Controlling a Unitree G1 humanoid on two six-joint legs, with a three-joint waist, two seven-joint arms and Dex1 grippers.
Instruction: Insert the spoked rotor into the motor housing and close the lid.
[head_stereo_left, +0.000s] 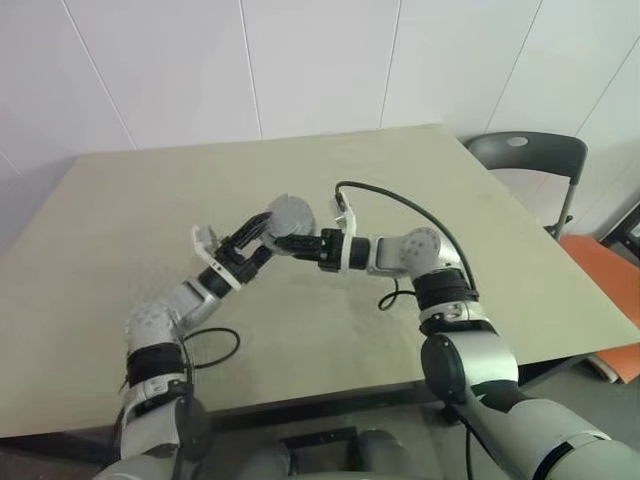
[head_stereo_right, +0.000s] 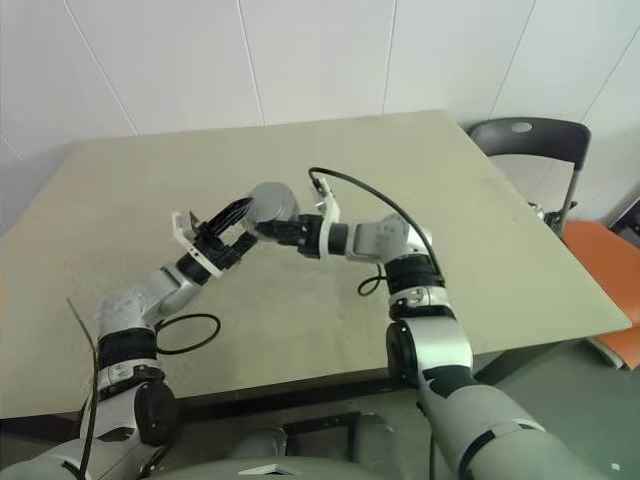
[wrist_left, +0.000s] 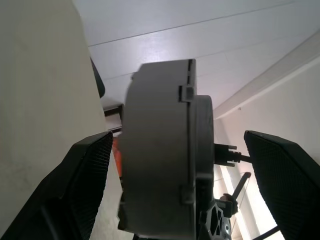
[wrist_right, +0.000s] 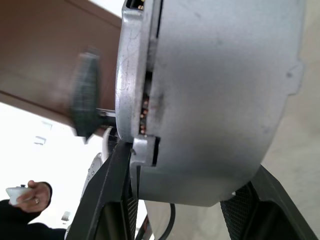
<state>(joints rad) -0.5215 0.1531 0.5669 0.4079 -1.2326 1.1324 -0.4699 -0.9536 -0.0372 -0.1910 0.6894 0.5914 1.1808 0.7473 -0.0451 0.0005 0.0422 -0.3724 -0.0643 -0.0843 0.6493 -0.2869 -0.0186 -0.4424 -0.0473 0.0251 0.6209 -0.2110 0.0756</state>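
Assembly status: the motor housing (head_stereo_left: 291, 216) is held in mid-air above the middle of the worktop (head_stereo_left: 120, 230), clamped edge-on in the right pincer (head_stereo_left: 283, 241), whose two black fingers grip it across its thickness. In the right wrist view the grey casing shows a seam with a second, thinner grey part seated against it, and copper-coloured windings are visible through the gap at that seam. That thinner part appears to be the lid (wrist_right: 131, 75), already placed on the housing; whether it is fully latched cannot be confirmed, since the seam shows as a narrow slot.

Spoked rotor: not separately visible. Judged from the closed-up state of the casing, it is probably already inside, but this cannot be verified from outside.

Left pincer (head_stereo_left: 254, 232): wide open, its fingers (wrist_left: 75, 195) standing on either side of the housing without touching it, as the left wrist view shows clear gaps on both sides. It holds nothing.

Progress judgement: insertion appears done and the lid appears fitted. Remaining work, if any, is pressing or turning the lid fully home and setting the unit down on the worktop. The left pincer is well placed to close across the casing for that purpose.

Also noted: a chair (head_stereo_left: 530, 152) beside the worktop's far right corner, and a person's hand (wrist_right: 31, 192) with a small controller in the background.
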